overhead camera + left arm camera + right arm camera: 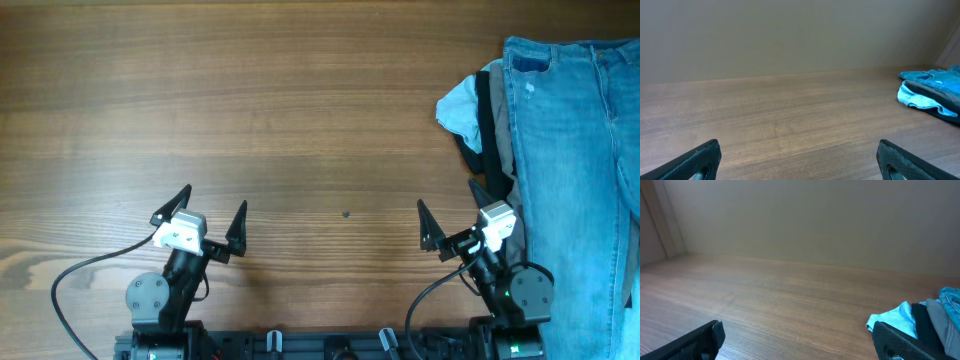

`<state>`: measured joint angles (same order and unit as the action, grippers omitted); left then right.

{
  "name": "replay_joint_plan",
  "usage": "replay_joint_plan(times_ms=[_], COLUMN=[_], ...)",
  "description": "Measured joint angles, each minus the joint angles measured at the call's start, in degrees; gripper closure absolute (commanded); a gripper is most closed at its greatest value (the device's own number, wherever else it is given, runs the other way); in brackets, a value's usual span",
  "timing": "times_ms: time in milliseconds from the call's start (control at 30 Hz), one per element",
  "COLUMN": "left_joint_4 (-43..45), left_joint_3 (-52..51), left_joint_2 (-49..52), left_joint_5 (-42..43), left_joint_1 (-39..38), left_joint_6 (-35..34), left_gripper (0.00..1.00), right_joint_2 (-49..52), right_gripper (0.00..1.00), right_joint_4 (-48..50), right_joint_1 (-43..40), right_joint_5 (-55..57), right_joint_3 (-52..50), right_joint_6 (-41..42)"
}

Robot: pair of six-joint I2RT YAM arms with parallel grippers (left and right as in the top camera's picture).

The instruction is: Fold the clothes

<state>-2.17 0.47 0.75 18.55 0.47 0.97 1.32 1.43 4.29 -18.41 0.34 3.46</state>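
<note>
A pile of clothes lies at the table's right side. Blue jeans (575,150) lie on top, stretched toward the front edge. A light blue garment (462,108) pokes out at the pile's left, with black (484,125) and grey cloth under the jeans. The pile also shows far right in the left wrist view (935,92) and in the right wrist view (905,320). My left gripper (213,212) is open and empty near the front left. My right gripper (452,214) is open and empty, its right finger next to the pile's edge.
The wooden table (250,110) stretches to the left and back of the pile. Cables run from both grippers down to the front edge. A small dark speck (345,213) sits between the grippers.
</note>
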Motion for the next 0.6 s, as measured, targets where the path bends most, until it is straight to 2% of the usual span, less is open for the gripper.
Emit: replay_joint_plan(times_ms=[200,300,367,433,467,600], left_joint_4=[1.57,6.88,13.53,14.58,13.68,10.54], left_joint_3=[-0.02,-0.15,-0.09,0.15,0.55,5.4], left_joint_2=[0.0,0.07,0.07,0.07,0.07,5.35], left_joint_5=[0.63,1.97,2.4,2.4,2.43,4.33], left_joint_1=[0.0,0.0,0.0,0.0,0.0,0.0], left_joint_6=[0.0,-0.04,-0.85,-2.38,-3.52,-8.28], left_gripper=[0.0,0.0,0.0,0.0,0.0,0.0], right_joint_2=[0.28,0.37,1.46,3.93,6.56,26.1], right_gripper=[0.0,0.0,0.0,0.0,0.0,0.0], right_joint_4=[0.9,1.27,-0.7,-4.09,-9.44,-25.81], right_joint_1=[0.0,0.0,0.0,0.0,0.0,0.0], right_joint_5=[-0.02,-0.07,-0.04,0.02,0.28,0.98], right_joint_3=[0.0,0.52,4.94,12.9,17.55,37.46], right_joint_6=[1.31,3.87,4.33,4.5,4.5,4.87])
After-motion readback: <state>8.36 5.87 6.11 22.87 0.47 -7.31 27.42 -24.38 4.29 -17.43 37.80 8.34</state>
